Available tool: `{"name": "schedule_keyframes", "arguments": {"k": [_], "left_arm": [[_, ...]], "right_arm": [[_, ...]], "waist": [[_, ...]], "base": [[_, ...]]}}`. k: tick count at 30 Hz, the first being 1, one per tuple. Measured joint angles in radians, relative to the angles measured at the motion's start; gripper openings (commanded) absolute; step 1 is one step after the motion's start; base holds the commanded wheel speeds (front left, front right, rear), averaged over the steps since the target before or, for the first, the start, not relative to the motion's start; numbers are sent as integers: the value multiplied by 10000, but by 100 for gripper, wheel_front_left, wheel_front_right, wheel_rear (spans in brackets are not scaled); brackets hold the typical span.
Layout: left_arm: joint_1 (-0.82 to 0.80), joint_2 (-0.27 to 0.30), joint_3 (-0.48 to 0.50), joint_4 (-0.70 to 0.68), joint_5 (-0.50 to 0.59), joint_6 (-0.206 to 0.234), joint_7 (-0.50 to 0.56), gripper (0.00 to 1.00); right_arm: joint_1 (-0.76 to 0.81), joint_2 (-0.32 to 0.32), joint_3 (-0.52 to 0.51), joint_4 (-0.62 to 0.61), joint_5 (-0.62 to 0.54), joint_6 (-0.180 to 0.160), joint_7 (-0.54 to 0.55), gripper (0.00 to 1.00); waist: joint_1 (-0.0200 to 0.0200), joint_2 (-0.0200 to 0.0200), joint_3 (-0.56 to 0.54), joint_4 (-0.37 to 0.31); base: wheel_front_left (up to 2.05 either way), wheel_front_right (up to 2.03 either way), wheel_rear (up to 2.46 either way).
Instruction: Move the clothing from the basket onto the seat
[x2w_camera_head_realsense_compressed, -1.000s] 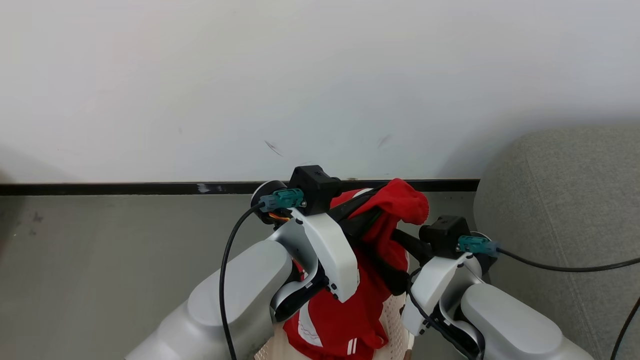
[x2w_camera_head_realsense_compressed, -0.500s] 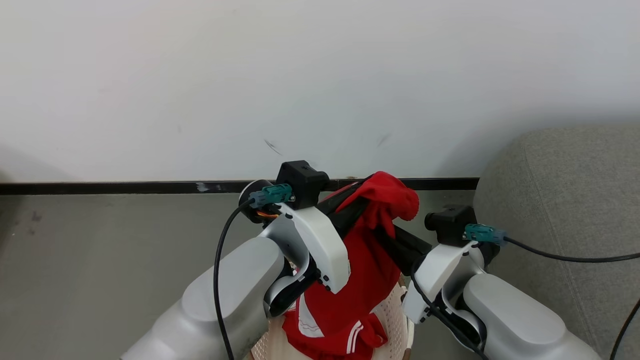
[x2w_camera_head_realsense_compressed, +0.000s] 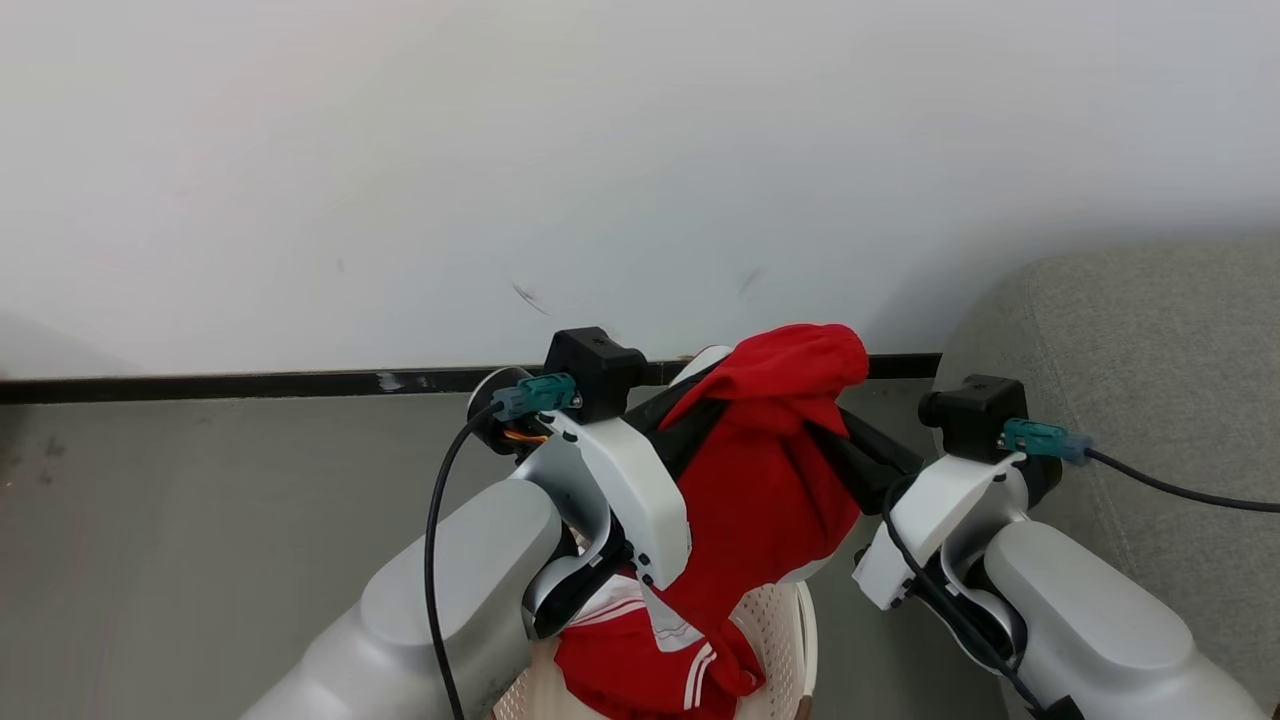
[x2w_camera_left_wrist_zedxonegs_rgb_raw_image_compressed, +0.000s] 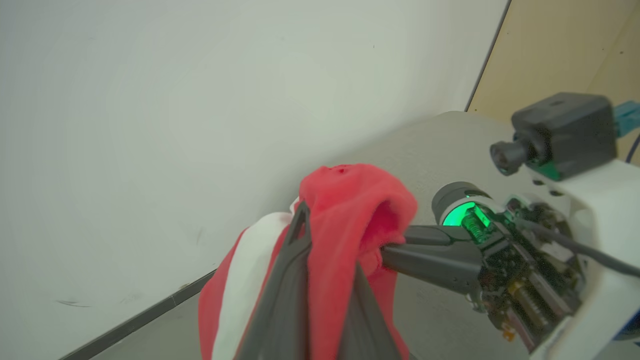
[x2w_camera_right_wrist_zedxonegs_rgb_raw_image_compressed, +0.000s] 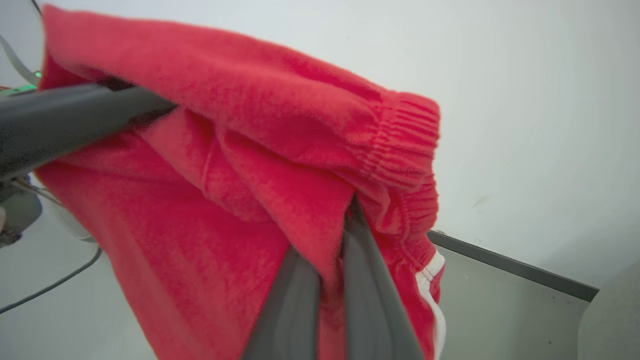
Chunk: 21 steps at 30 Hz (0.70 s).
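Count: two grippers, one lifted garment, one basket, one seat. The left gripper (x2w_camera_left_wrist_zedxonegs_rgb_raw_image_compressed: 327, 240) had both fingers clamped on the red clothing (x2w_camera_head_realsense_compressed: 770, 460), a white panel draped beside its left finger. The cloth hung between the two wrists. Beneath them stood the basket (x2w_camera_head_realsense_compressed: 790, 630) with red, white-striped fabric inside; whether that was a second garment, I couldn't tell. The right gripper (x2w_camera_right_wrist_zedxonegs_rgb_raw_image_compressed: 330, 250) was pinched tight on the same garment near its ribbed hem. Beyond the right wrist sat the grey seat (x2w_camera_head_realsense_compressed: 1150, 350), apart from the cloth. A pale wall (x2w_camera_head_realsense_compressed: 600, 150) rose ahead of the fingertips.
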Motion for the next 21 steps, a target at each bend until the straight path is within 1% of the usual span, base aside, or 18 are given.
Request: {"name": "schedule_keyframes", "arguments": {"k": [1, 2, 3, 4, 7, 13, 21], "left_arm": [[10, -4, -19, 15, -19, 0, 8, 0], [22, -15, -23, 25, -61, 0, 10, 30], [40, -23, -21, 25, -69, 0, 10, 97], [67, -25, -19, 25, -71, 0, 10, 100], [129, -21, -10, 23, -104, 0, -2, 100], [171, -12, -8, 17, -128, 0, -79, 100], [192, 8, -155, 2, -25, -4, -186, 100]], "right_arm": [[19, -13, -71, -13, 0, 2, 0, 0], [35, -23, -140, -31, -2, 2, 0, 0], [65, -38, -211, -58, -2, 2, 0, 0], [120, -58, -276, -94, -2, 2, 0, 0], [189, -121, -372, -96, -6, 0, 0, 0], [351, -393, -965, -171, -21, 0, 0, 0], [662, -564, -1779, -489, -128, 0, 0, 0]], "waist": [[0, 0, -5, -18], [0, 0, -10, -36], [0, 0, -14, -55], [0, 0, -18, -75], [0, 0, -25, -116], [0, 0, -38, -243], [0, 0, -30, -455]], "base": [[0, 0, 0], [0, 0, 0], [0, 0, 0], [0, 0, 0], [0, 0, 0], [0, 0, 0], [0, 0, 0]]}}
